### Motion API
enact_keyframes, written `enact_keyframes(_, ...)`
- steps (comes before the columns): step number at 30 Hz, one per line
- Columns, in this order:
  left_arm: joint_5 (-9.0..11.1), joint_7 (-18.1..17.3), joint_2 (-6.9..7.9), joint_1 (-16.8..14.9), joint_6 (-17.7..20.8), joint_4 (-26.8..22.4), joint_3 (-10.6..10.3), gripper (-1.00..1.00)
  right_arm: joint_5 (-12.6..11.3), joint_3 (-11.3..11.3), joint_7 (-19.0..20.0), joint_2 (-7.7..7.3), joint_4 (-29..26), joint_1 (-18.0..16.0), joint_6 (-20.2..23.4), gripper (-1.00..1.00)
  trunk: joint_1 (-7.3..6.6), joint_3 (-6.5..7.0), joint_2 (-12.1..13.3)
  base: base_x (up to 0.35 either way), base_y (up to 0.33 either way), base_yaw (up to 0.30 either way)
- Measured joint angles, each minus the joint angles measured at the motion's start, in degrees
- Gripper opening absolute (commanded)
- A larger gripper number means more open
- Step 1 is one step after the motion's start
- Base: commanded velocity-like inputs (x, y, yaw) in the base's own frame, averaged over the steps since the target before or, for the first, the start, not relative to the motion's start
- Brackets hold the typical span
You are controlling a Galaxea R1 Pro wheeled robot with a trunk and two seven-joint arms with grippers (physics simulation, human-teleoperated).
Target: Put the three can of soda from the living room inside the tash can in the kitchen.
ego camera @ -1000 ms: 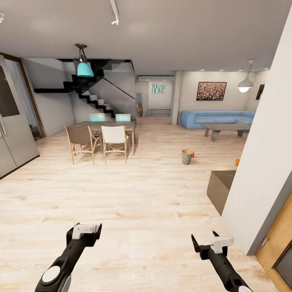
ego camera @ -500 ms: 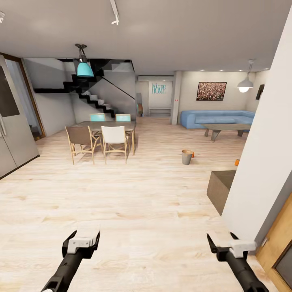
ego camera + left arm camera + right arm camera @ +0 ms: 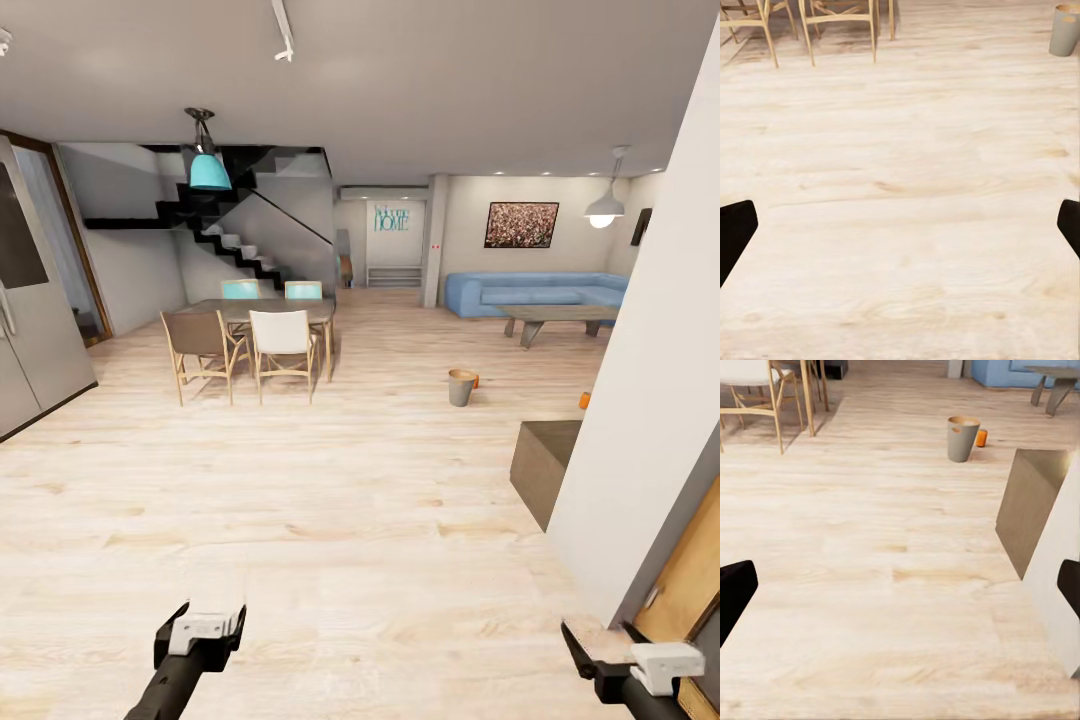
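The grey trash can with its orange-brown rim stands on the light wood floor, far ahead of me in the open room. One orange soda can sits right beside it, and a second orange can peeks out past the white wall's edge. The bin and the can next to it also appear in the right wrist view, and the bin in the left wrist view. My left gripper and right gripper hang low over bare floor, both open and holding nothing. The blue can is out of view.
A white wall and a dark low bench close off the right side. A dining table with chairs stands ahead on the left, a steel fridge at far left. The blue sofa and low table lie beyond.
Both arms have dropped toward the bottom of the head view, and the right one has also swung out to the right. The room and the cans have not moved.
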Motion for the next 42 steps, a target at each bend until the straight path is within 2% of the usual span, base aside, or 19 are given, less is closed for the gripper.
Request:
enact_keyframes(4, 0.0, 0.0, -0.03, -0.1, -0.4, 3.1, 0.0, 1.0, 0.7, 1.1, 0.1, 0.33, 3.0, -0.1, -2.8, 1.0, 0.0, 0.0, 0.0, 0.002, 0.009, 0.0)
enact_keyframes(13, -0.3, 0.0, -0.05, -0.2, -1.1, 5.1, -0.2, 1.0, 1.0, 2.3, -0.5, 0.53, 4.8, -0.2, -4.4, 1.0, 0.0, 0.0, 0.0, 0.074, 0.17, 0.0)
enact_keyframes(21, -0.3, 0.0, -0.05, -0.2, -1.1, 5.6, -0.2, 1.0, 1.0, 2.5, -0.6, 0.63, 5.1, -0.2, -4.6, 1.0, 0.0, 0.0, 0.0, 0.166, 0.254, 0.0)
enact_keyframes(30, -0.3, 0.1, -0.05, -0.4, -1.1, 8.0, -0.2, 1.0, 1.0, 3.5, -0.6, 2.02, 5.9, -0.2, -4.7, 1.0, 0.0, 0.0, 0.0, 0.209, 0.249, 0.0)
enact_keyframes(42, 0.2, 0.1, -0.05, -0.5, -1.1, 9.1, -0.1, 1.0, 1.0, 3.7, -0.6, 2.23, 6.6, -0.2, -4.7, 1.0, 0.0, 0.0, 0.0, 0.237, 0.197, 0.0)
